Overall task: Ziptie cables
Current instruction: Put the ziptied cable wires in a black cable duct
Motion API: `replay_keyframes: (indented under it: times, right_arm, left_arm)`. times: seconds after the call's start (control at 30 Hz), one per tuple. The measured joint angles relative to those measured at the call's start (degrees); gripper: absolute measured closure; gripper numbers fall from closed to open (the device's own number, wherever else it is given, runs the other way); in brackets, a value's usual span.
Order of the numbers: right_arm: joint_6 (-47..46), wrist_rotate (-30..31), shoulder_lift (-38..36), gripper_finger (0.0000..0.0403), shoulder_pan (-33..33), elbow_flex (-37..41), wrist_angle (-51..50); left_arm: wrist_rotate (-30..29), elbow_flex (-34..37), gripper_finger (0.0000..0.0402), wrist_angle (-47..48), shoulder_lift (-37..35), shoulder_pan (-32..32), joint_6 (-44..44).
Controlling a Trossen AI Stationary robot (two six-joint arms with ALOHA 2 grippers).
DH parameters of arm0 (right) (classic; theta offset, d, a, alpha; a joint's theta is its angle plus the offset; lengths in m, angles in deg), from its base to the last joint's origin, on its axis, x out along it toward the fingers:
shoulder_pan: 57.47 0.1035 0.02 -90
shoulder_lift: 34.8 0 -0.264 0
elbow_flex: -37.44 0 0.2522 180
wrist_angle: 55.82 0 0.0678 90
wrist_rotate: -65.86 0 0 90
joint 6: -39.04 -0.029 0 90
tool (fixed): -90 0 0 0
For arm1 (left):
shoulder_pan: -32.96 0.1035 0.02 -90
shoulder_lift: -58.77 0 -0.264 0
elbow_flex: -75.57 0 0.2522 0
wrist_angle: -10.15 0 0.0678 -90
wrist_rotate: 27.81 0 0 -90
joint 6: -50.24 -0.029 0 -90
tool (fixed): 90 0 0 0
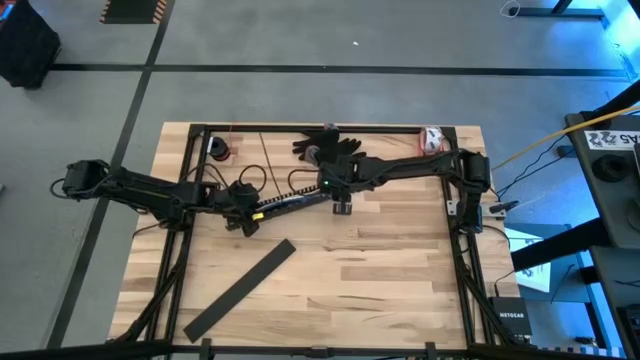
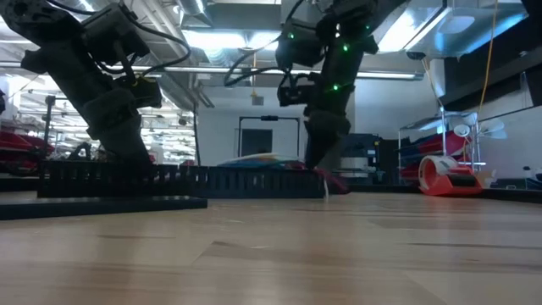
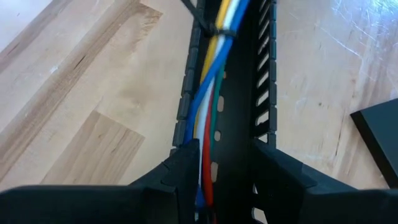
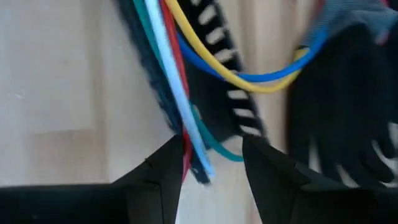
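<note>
From above, the slotted black bar (image 1: 290, 200) lies slantwise on the wooden table (image 1: 380, 290), and it serves as the landmark. The left gripper (image 1: 243, 212) sits at the bar's near-left end, the right gripper (image 1: 341, 197) at its far-right end. A flat black strip (image 1: 240, 288) lies well apart, nearer the table's front edge. A pair of black gloves (image 1: 326, 146) rests beyond the bar near the table's back rail. From this height the cables cannot be made out, nor how either set of jaws stands.

The level view shows the bar (image 2: 169, 180) side-on as a low comb wall, with both arms coming down behind it; a red roll (image 2: 445, 175) stands off to the bar's right.

The left wrist view alone shows the cables (image 3: 214, 81) lying inside the bar's channel (image 3: 239, 124): yellow, white, blue, red and green. A dark ziptie (image 3: 214, 28) wraps them farther along. The left fingers (image 3: 180, 174) stand apart, straddling the channel and the wires.

The right wrist view shows the cables (image 4: 180, 93) spilling out past the bar's end (image 4: 227, 81), blue and yellow looping sideways. The right fingers (image 4: 163, 171) stand apart, with the red and white ends between them; whether they pinch them I cannot tell.
</note>
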Motion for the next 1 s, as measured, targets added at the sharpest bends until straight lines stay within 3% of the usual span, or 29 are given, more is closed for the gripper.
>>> replay_keyframes:
  times: [0.27, 0.4, 0.5, 0.63, 0.77, 0.83, 1.0]
  right_arm:
    - [-0.3, 1.1, -0.1, 0.0244, 0.0, -4.1, -7.1]
    - [0.4, 2.1, -0.1, 0.0244, -1.0, -4.1, -5.7]
    - [-1.1, -1.3, -0.1, 0.0244, -1.6, -4.1, -6.0]
    - [-6.3, -12.5, -1.8, 0.0244, -0.8, -4.2, -8.7]
    - [-10.3, -16.9, -1.4, 0.0244, 0.8, -1.2, -7.8]
    - [-13.5, -17.9, -1.4, 0.0244, 1.9, 0.9, -4.9]
    - [-21.5, -13.7, -1.4, 0.0244, 3.3, 6.0, -0.8]
  left_arm:
    - [0.0, 0.0, 0.0269, 0.1, 0.0, 0.0, 0.3]
    - [0.0, 0.0, 0.0269, -0.1, 0.0, 0.0, 0.5]
    - [0.1, 0.0, 0.0269, 0.0, 0.0, 0.0, 0.6]
    - [0.1, 0.0, 0.0269, 0.0, 0.0, 0.0, 0.7]
    - [0.1, 0.0, 0.0269, -0.2, 0.0, 0.0, 0.7]
    - [0.1, 0.0, 0.0269, -0.2, 0.0, 0.0, 0.6]
    - [0.1, 0.0, 0.0269, -0.6, 0.0, 0.0, 0.5]
